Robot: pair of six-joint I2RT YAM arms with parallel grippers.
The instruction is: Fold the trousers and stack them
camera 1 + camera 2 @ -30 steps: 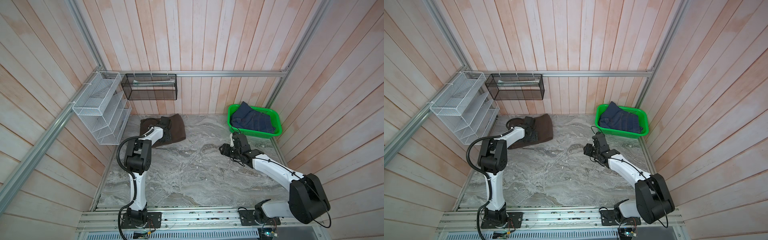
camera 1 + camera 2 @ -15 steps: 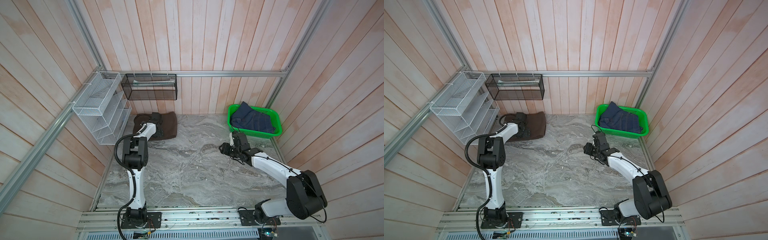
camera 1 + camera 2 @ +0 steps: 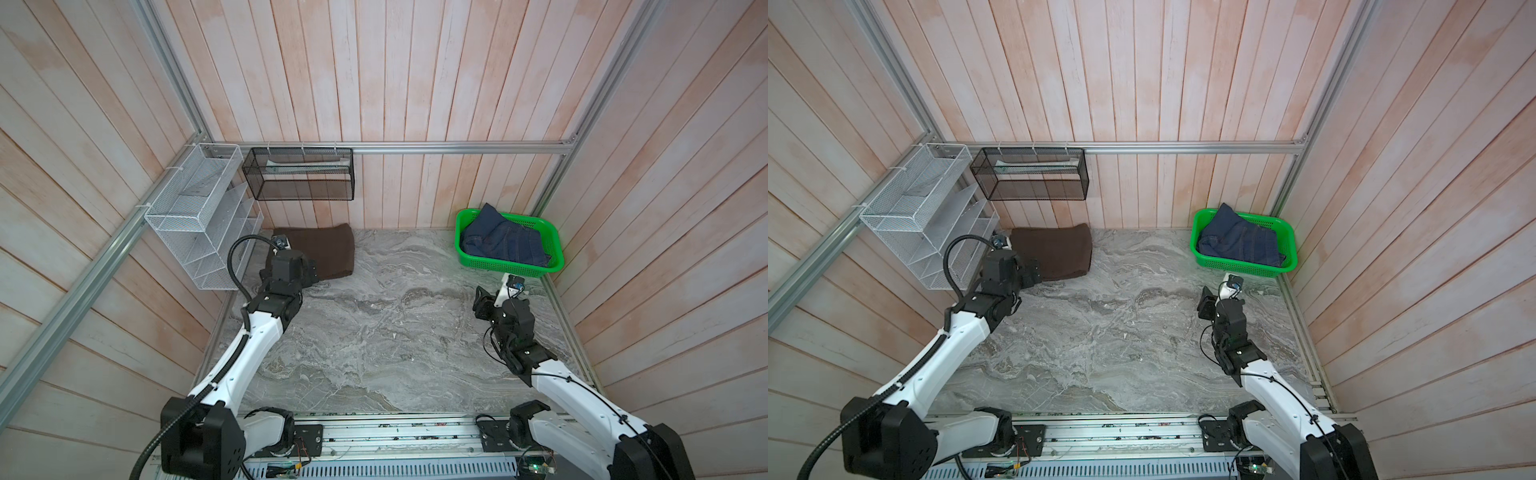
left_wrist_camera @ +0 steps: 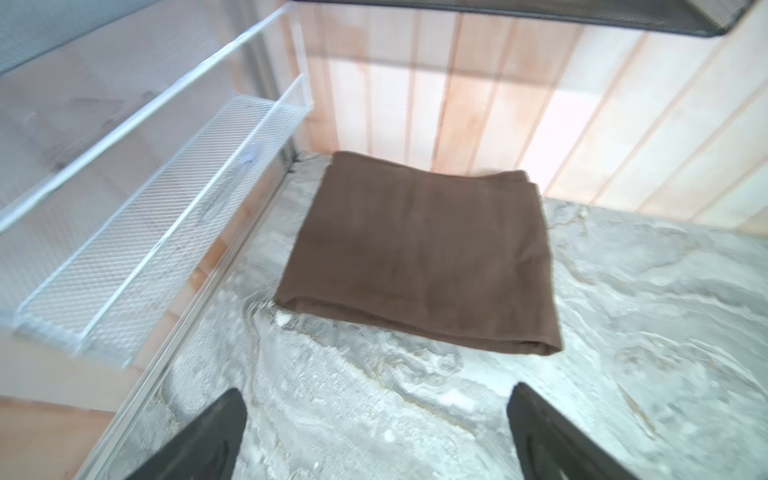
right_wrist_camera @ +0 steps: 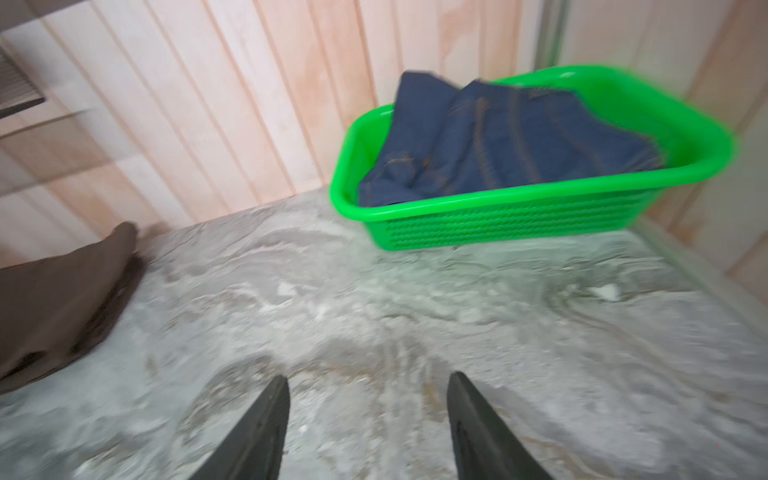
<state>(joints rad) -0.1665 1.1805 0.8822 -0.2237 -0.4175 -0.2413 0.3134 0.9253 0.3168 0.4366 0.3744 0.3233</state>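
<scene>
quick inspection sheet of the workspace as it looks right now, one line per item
surface: grey marbled tabletop, no spills seen
job's things: brown trousers, folded flat in the far left corner, not held
clutter: green basket at far right, dark blue jeans bunched inside
grippers: left gripper open, empty, just short of the trousers; right gripper open, empty, over the tabletop
cables: black hose looping off the left arm; thin wires at the right wrist
surroundings: wood plank walls; white wire rack and black mesh basket hung up
</scene>
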